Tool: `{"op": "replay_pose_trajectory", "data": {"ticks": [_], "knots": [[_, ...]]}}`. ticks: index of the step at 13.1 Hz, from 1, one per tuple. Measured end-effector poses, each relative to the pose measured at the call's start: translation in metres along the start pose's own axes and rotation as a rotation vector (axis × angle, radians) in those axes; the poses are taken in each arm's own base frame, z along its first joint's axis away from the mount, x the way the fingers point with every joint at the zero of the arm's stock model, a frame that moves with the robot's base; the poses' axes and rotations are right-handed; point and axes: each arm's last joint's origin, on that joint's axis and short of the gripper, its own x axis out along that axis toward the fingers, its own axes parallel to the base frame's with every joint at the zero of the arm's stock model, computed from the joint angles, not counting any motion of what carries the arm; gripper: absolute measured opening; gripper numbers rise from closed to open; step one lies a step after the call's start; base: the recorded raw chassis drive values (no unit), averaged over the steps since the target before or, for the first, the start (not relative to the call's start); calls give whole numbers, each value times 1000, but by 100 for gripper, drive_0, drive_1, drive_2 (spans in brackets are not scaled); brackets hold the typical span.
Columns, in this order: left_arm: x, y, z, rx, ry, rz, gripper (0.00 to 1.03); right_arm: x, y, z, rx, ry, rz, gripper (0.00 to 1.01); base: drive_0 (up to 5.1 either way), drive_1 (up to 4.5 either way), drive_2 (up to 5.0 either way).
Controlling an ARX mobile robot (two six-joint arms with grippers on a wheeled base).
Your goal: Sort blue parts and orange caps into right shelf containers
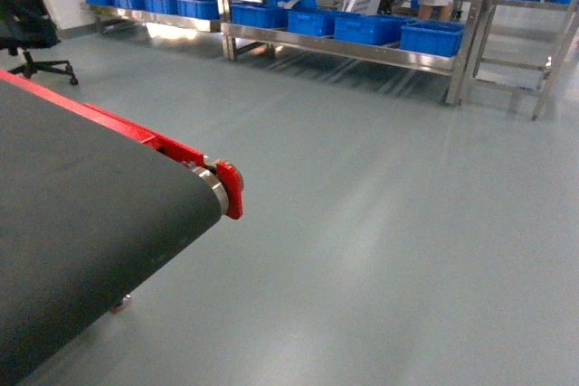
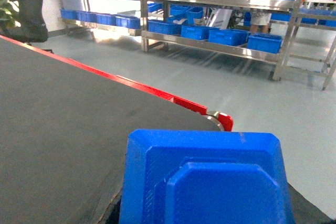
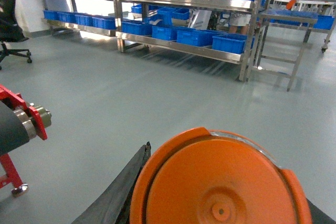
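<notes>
Nearest in the left wrist view, a blue part filling the bottom of the frame, hiding the left gripper; whether pinched or merely resting there, cannot tell. Likewise in the right wrist view, an orange cap right up against the lens, with the right gripper's fingers out of sight, their state impossible to judge. No grippers visible in the head view. Near left, a dark conveyor belt edged by a red frame, ending at a steel roller. Beyond, a bare grey-green floor, smooth and faintly glossy. Far across the room, the shelf of stainless steel, with the containers in blue rows along its tiers. Far left, a black office chair.
</notes>
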Motion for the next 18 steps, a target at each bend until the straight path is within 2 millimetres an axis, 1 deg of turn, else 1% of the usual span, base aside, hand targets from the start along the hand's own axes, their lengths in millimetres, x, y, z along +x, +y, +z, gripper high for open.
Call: {"op": "replay_pose_trajectory", "data": {"ticks": [18], "knots": [[0, 0, 0, 0, 0, 0, 44, 0, 0, 0, 0, 0, 0, 45, -162, -162, -162]]}}
